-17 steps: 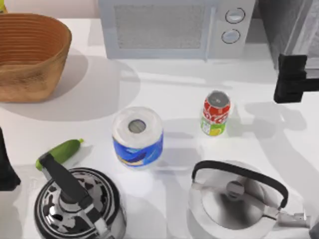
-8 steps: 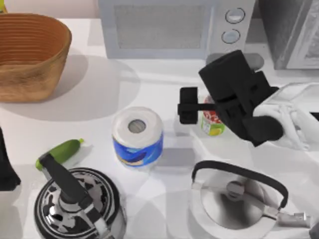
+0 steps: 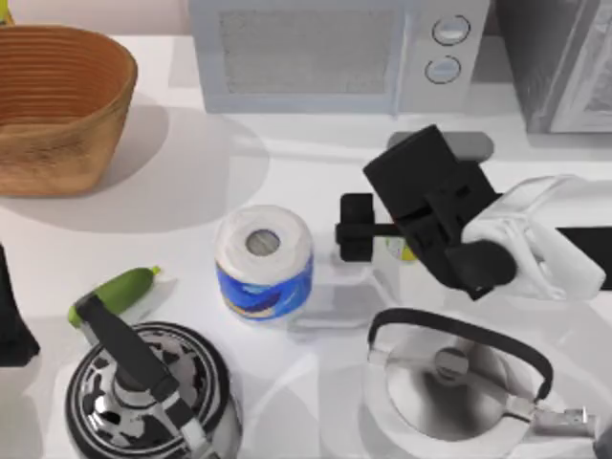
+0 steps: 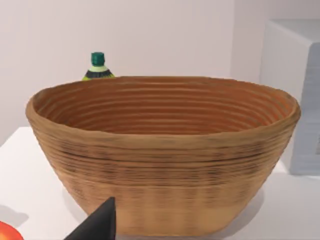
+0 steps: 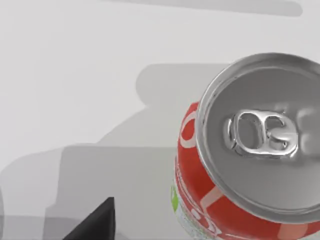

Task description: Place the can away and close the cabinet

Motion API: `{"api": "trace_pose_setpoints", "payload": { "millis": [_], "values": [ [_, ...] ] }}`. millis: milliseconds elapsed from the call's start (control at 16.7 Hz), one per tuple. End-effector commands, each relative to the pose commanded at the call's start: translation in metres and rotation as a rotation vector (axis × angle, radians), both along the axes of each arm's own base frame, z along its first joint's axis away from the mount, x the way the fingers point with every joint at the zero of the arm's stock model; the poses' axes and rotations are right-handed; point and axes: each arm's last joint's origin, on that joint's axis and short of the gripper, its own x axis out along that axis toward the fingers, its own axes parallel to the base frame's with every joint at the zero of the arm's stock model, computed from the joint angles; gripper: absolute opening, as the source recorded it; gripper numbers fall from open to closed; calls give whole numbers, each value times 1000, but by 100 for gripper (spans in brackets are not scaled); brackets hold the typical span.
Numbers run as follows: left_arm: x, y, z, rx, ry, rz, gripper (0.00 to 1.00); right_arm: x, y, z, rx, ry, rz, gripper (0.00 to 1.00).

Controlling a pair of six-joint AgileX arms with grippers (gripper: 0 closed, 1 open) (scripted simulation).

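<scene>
Red and silver fill much of our right wrist view: the can (image 5: 240, 165) stands upright on the white table (image 3: 172, 249), its pull tab facing our camera, with one dark fingertip (image 5: 95, 222) of our claw showing apart from it. From above, our right gripper (image 3: 378, 229) hangs directly over the can (image 3: 400, 251), which sits in the middle-right of the table between the paper roll (image 3: 264, 260) and our white right arm; just a sliver of its green-yellow band peeks out beneath the black wrist. We cannot tell whether this claw is apart or together, nor whether it touches the can.

Behind the can, at the back edge, stands the white microwave (image 3: 335, 53), and the grey cabinet (image 3: 564, 62) occupies the back right corner. Near the front, the silver kettle (image 3: 449, 382) sits just in front of our right gripper, while the black-and-white patterned kettle (image 3: 143, 392) is at the front left, with a green cucumber (image 3: 115, 293) beside it.

Our left arm rests parked at the table's left edge. Its wrist camera faces the woven basket (image 4: 160, 155), with a green-capped bottle (image 4: 98, 67) behind the rim; we cannot tell the state of that claw either.
</scene>
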Motion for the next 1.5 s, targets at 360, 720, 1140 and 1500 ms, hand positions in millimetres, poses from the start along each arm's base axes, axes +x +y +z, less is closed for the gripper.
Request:
{"api": "trace_pose_setpoints", "payload": {
  "millis": [360,720,1140,1500],
  "values": [
    [0,0,0,0,0,0,100,25,-4,-18,-2,0,1,100],
    [0,0,0,0,0,0,100,41,1,-43,-1,0,3,100],
    [0,0,0,0,0,0,100,41,1,-43,-1,0,3,70],
    [0,0,0,0,0,0,100,41,1,-43,-1,0,3,25]
  ]
}}
